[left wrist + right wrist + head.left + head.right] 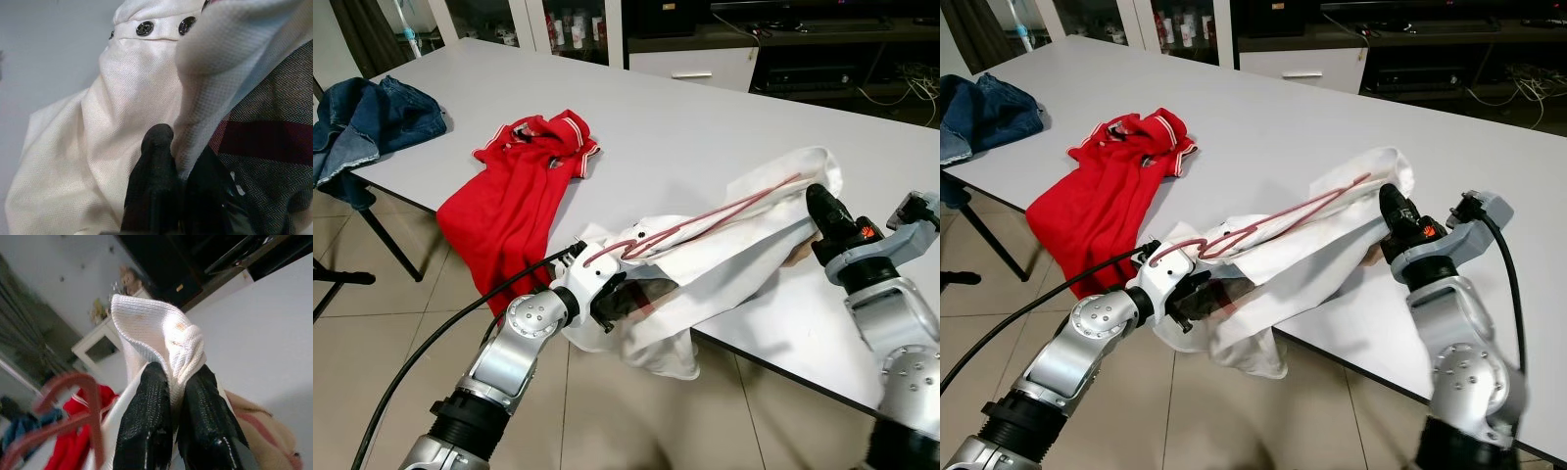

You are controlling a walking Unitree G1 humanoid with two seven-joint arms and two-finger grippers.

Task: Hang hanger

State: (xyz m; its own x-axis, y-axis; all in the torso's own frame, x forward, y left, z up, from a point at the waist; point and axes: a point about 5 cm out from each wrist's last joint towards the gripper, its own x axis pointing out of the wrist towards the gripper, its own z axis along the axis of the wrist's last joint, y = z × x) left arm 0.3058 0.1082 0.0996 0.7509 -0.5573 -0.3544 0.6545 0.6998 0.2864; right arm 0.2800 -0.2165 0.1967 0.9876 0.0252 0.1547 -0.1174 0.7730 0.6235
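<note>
A white polo shirt (744, 257) is stretched over the table's front edge between my two grippers. A red hanger (705, 219) lies on top of it, its hook near the collar end. My left gripper (607, 299) is shut on the shirt's collar end below the table edge; its black fingers (156, 161) pinch white cloth beside the buttons (145, 28). My right gripper (822, 211) is shut on a bunched fold at the shirt's other end, with the fingers (146, 416) clamping the white hem (161, 338). The hanger (73, 416) shows to the left of that fold.
A red polo shirt (514, 196) lies on the grey table (705, 117) and hangs over its front edge. Blue jeans (367, 122) are heaped at the table's left corner. Cabinets and a dark TV unit stand behind. Tiled floor lies below.
</note>
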